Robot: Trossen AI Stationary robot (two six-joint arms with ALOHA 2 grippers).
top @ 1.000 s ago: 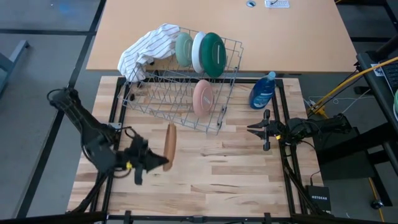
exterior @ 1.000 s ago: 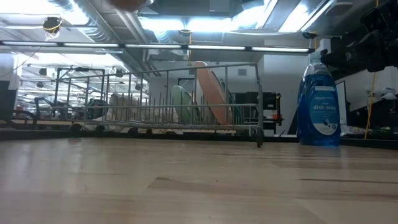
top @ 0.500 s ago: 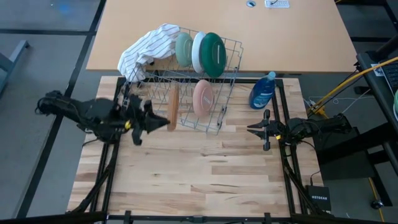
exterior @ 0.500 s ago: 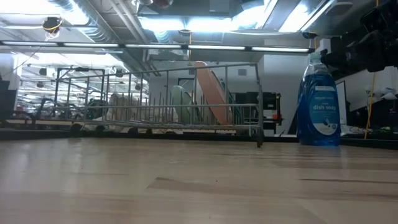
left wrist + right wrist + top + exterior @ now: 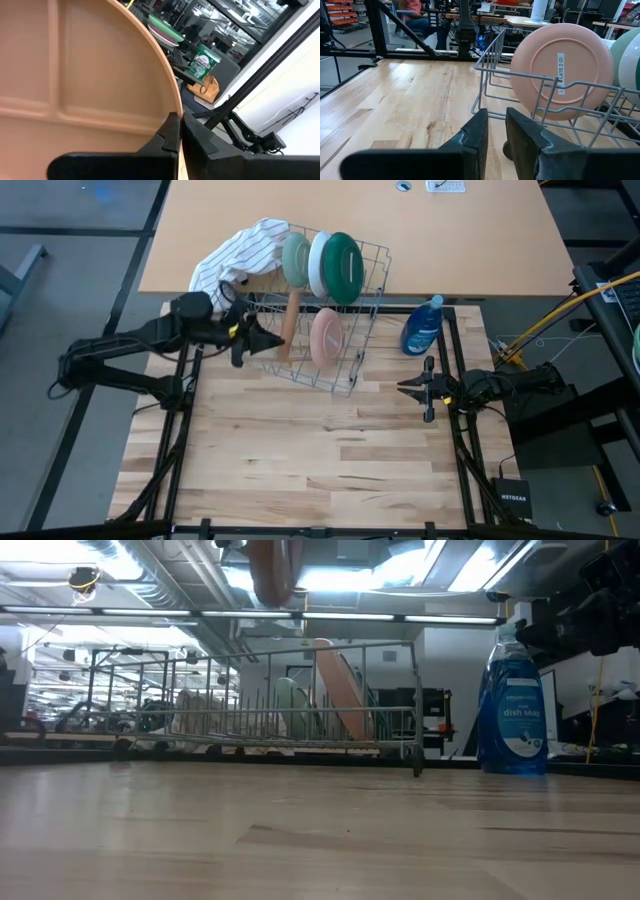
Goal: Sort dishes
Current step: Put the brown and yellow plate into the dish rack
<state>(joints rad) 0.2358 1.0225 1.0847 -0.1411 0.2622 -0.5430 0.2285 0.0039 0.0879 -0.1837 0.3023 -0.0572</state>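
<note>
- The left pincer (image 5: pixel 262 340) is clamped on the rim of the tan-brown round plate with raised dividers (image 5: pixel 289 326), carrying it on edge above the grey wire dish rack (image 5: pixel 352 378).
- A second ago the pincer held this plate high over the bare wooden desk (image 5: pixel 330 460); half a second ago it reached the rack's near edge; now the plate hangs over the rack's front row, beside the pink round plate (image 5: pixel 326 337) standing there.
- The small pale sage green plate (image 5: pixel 295 259), white plate (image 5: pixel 319 264) and large dark green plate (image 5: pixel 343 267) stand in the back row, unmoved.
- The last loose dish looks nearly slotted; it needs lowering between the tines.
- The right pincer (image 5: pixel 428 389), narrowly parted and empty, waits by the blue soap bottle (image 5: pixel 422 326).
</note>
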